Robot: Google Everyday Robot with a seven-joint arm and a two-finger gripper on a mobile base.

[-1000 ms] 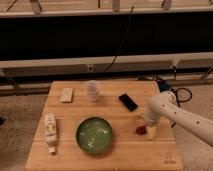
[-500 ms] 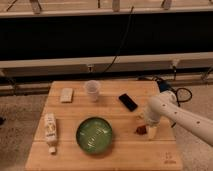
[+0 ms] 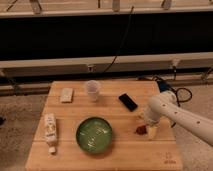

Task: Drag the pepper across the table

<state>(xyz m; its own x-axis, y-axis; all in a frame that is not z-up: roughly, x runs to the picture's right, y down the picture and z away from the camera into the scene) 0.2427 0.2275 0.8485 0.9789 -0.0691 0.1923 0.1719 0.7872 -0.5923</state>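
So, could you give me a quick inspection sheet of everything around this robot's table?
Surface: wooden table, plank stripes, small logo at its near right corner.
Job's things: small dark red pepper lying on the table's right side, right of the bowl.
Clutter: green bowl, clear cup, black phone, pale block, bottle lying on its side at the left.
Grippers: gripper down at the table beside the pepper; contact unclear.
Cables: black cable hanging down the wall; more cables by the table's far right corner.
Surroundings: dark wall, speckled floor.
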